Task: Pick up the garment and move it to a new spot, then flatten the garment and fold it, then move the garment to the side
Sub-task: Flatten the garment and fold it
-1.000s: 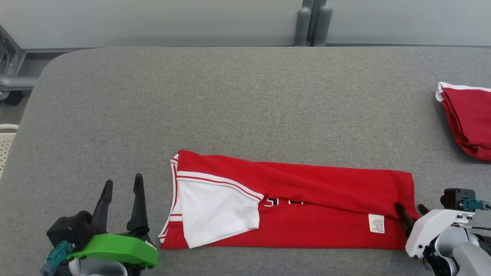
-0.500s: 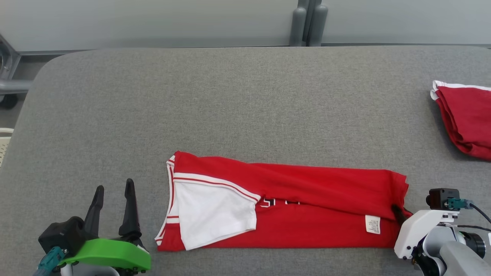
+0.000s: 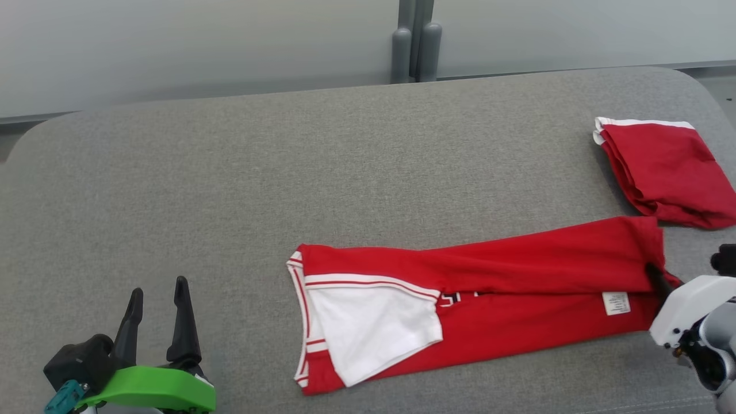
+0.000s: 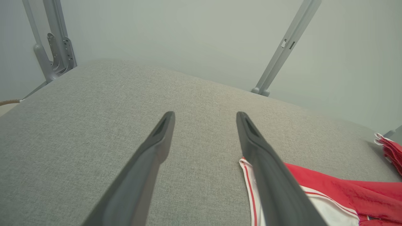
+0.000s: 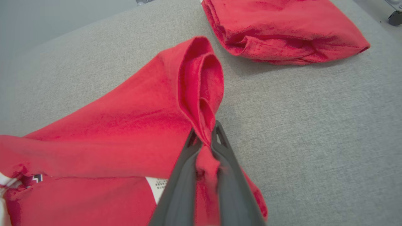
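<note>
Between the fingers of my right gripper (image 5: 205, 135), the bunched hem of the garment (image 5: 125, 119) is clamped for dragging aside; my left gripper (image 3: 158, 286) hangs spread wide, holding nothing.

Left end effector (image 3: 158, 286) green-cased, right end effector (image 3: 652, 270) white-cased.
</note>
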